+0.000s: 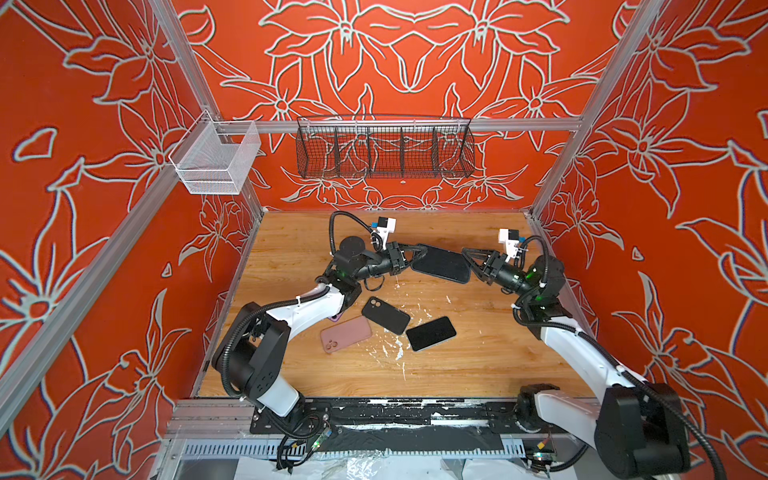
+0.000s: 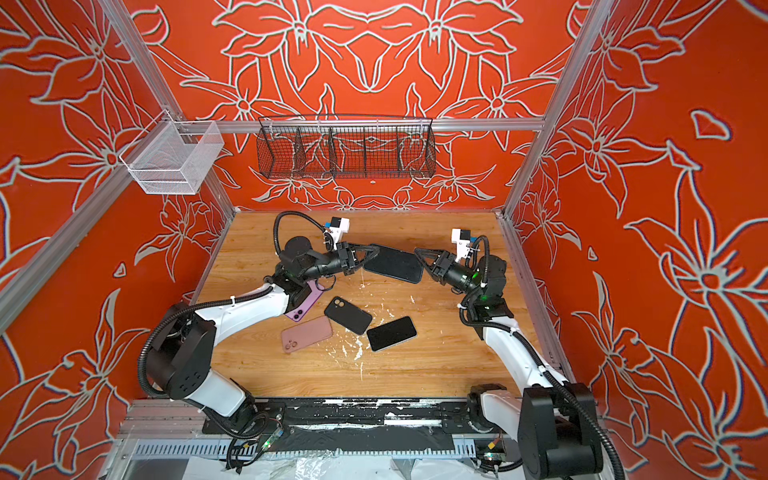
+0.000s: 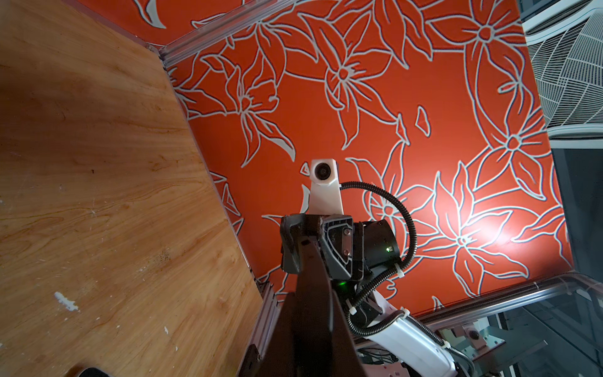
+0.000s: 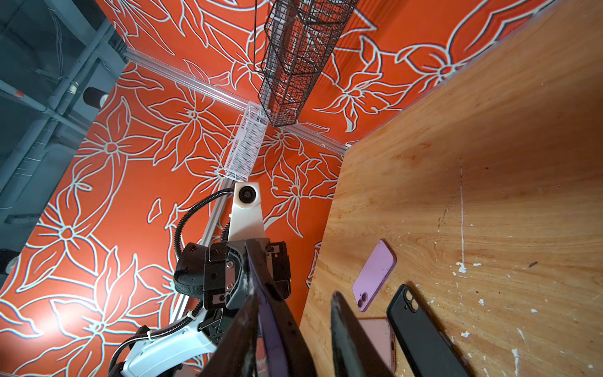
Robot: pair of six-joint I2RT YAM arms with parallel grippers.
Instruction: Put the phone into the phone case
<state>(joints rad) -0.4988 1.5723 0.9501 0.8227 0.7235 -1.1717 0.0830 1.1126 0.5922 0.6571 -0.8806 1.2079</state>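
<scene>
Above the far half of the wooden table (image 1: 478, 365), a dark slab (image 1: 442, 264) hangs clear of the surface between the two arms in both top views; whether it is phone or case I cannot tell from them. The left gripper (image 1: 417, 252) is clamped tight on one short end; the right gripper (image 1: 468, 258) sits at the opposite end.

Only the right wrist view settles that second pincer: the slab (image 4: 262, 284) runs edge-on from the left gripper (image 4: 248, 253), a purple strip along it; one of the right gripper's fingers (image 4: 346, 336) stands off it with bare wood showing between, so the jaws are apart, not gripping. The left wrist view also gives the slab (image 3: 310, 326) edge-on, reaching up to the right gripper (image 3: 305, 238).

Nearer on the table lie a black case (image 1: 385, 316) with a camera cutout, a pink piece (image 1: 345, 334) and a black phone (image 1: 431, 333), screen up, close together. A purple phone (image 2: 307, 301) shows half under the left arm in a top view; the right wrist view shows that purple phone (image 4: 375, 274) whole, back up.
</scene>
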